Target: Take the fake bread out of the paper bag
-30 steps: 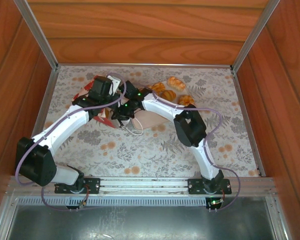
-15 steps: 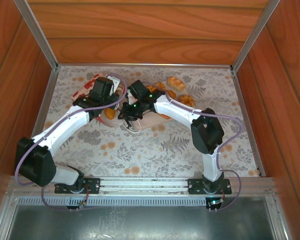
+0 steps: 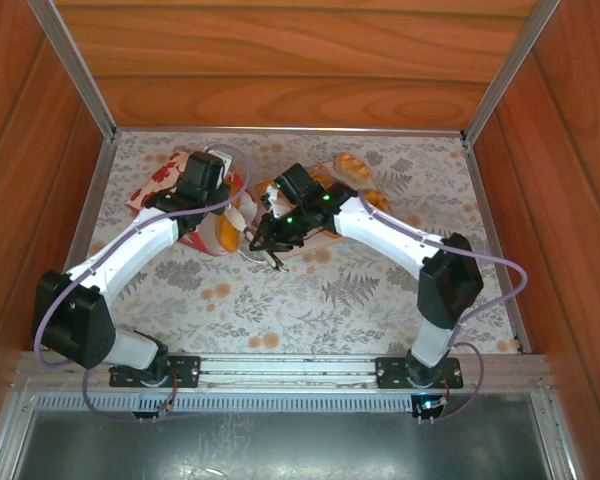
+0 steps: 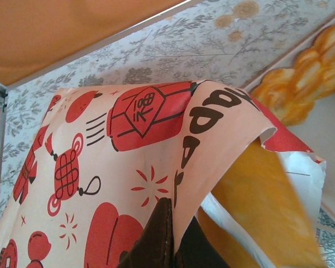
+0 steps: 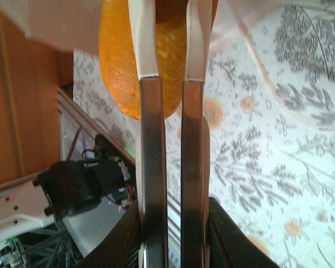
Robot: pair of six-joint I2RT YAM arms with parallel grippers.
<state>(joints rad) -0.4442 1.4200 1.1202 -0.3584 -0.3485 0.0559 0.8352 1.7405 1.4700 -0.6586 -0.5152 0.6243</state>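
**Top external view:** The paper bag (image 3: pixel 160 180) lay tipped at far left, its mouth facing right. The fake bread roll (image 3: pixel 223 233) sat at that mouth, just left of the right gripper (image 3: pixel 255 228), the nearer arm. The left gripper (image 3: pixel 208 185) held the bag's edge.

**Left wrist view:** The left gripper (image 4: pixel 168 240) was clamped on the bag's rim (image 4: pixel 100 167). The roll (image 4: pixel 262 212) lay lengthwise in the open mouth. A braided loaf (image 4: pixel 301 84) lay beyond.

**Right wrist view:** The right gripper (image 5: pixel 167 33) stood almost closed on a pair of tongs, and the roll (image 5: pixel 120 61) showed between their tips, apparently pinched. The next move probably calls for a pull along the roll's axis, away from the bag.
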